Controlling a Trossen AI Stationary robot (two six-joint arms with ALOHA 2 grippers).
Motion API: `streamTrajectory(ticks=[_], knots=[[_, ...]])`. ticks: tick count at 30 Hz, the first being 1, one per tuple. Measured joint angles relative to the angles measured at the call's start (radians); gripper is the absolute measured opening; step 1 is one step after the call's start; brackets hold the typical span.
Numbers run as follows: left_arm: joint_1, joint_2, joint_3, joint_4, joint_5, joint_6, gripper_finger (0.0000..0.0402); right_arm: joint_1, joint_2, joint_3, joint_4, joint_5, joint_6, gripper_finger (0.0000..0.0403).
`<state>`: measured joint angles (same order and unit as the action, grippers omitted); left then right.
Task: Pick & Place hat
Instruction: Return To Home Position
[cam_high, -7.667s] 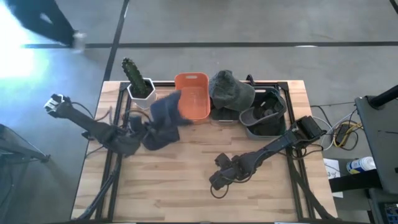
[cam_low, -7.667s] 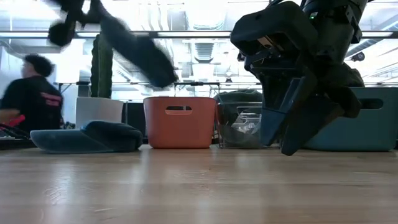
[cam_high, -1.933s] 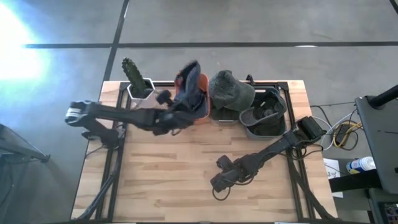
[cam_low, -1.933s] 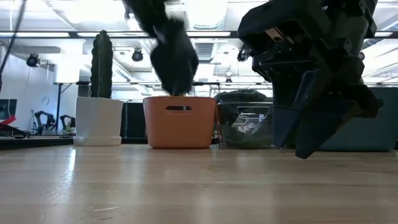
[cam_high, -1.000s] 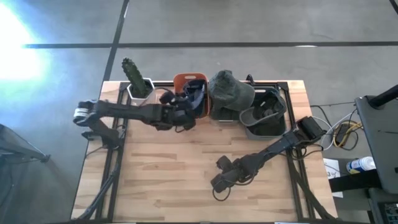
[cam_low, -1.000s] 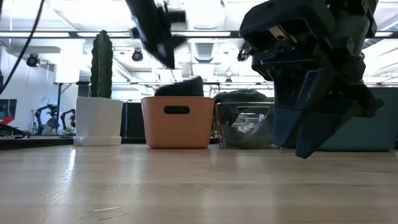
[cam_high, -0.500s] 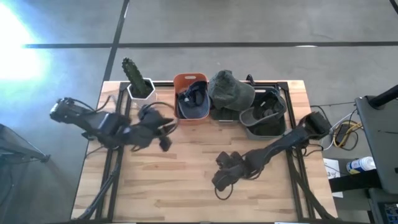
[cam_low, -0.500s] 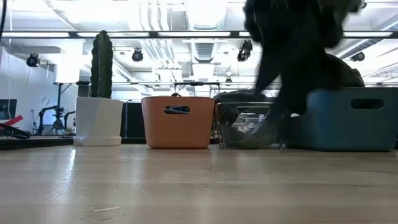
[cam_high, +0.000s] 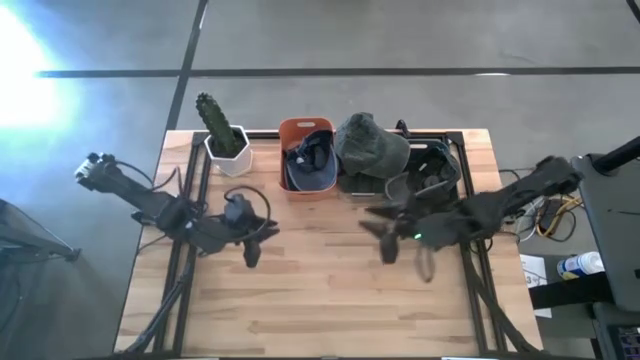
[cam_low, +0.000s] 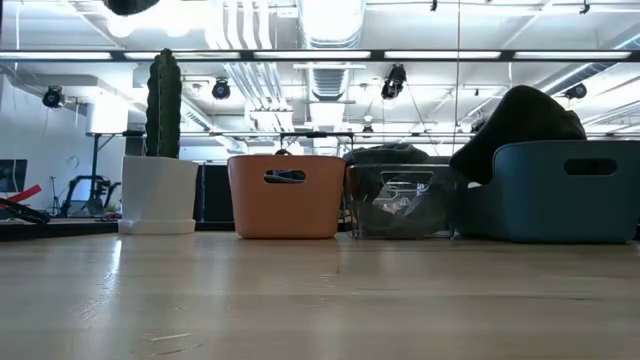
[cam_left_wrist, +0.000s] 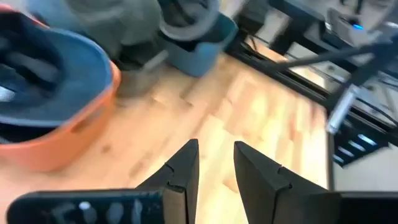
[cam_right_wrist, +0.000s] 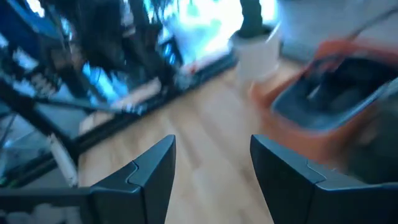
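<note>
The dark blue hat (cam_high: 308, 160) lies crown-down inside the orange bin (cam_high: 292, 128) at the far edge; it also shows in the left wrist view (cam_left_wrist: 43, 68) and, blurred, in the right wrist view (cam_right_wrist: 336, 102). My left gripper (cam_high: 251, 247) hangs open over the bare wood left of centre, well clear of the bin, its fingertips (cam_left_wrist: 216, 152) a narrow gap apart. My right gripper (cam_high: 386, 240) is open above the table right of centre, near the bins, fingers about half spread. Neither gripper shows in the low view.
An olive hat (cam_high: 370, 145) rests on the clear bin beside the orange one. A dark hat (cam_high: 425, 180) sits in the teal bin (cam_low: 565, 190) farther right. A cactus in a white pot (cam_high: 222, 135) stands at the far left. Bare wood spreads over the near half.
My left gripper has drawn back from over the orange bin toward the table's left and near side, leaving the blue hat lying in the bin. My right arm has swung up from the near centre toward the far right, out of the low view.
</note>
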<state>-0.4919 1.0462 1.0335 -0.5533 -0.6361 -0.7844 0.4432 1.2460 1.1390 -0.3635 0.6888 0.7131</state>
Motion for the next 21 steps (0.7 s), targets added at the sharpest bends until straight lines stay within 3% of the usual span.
streamTrajectory(ticks=[3, 7, 10, 14, 18, 21], knots=[[0.000, -0.029, -0.089, 0.063, 0.016, -0.030, 0.0094, 0.009, -0.101, -0.013, -0.058, 0.070, -0.026, 0.0203], [0.000, -0.084, -0.164, 0.020, 0.045, -0.204, 0.0094, 0.002, -0.232, -0.040, -0.151, 0.080, 0.097, 0.0203], [-0.005, -0.125, -0.222, 0.085, 0.116, -0.195, 0.0094, 0.012, -0.318, -0.074, -0.153, 0.072, 0.147, 0.0203], [-0.005, -0.194, -0.337, 0.389, 0.228, -0.029, 0.0094, 0.038, -0.390, -0.135, -0.036, 0.046, -0.013, 0.0203], [-0.002, -0.257, -0.526, 0.884, 0.341, 0.161, 0.0094, 0.023, -0.456, -0.259, 0.185, -0.159, -0.118, 0.0203], [0.008, -0.302, -0.670, 1.101, 0.388, 0.231, 0.0094, 0.014, -0.494, -0.400, 0.407, -0.288, -0.174, 0.0203]])
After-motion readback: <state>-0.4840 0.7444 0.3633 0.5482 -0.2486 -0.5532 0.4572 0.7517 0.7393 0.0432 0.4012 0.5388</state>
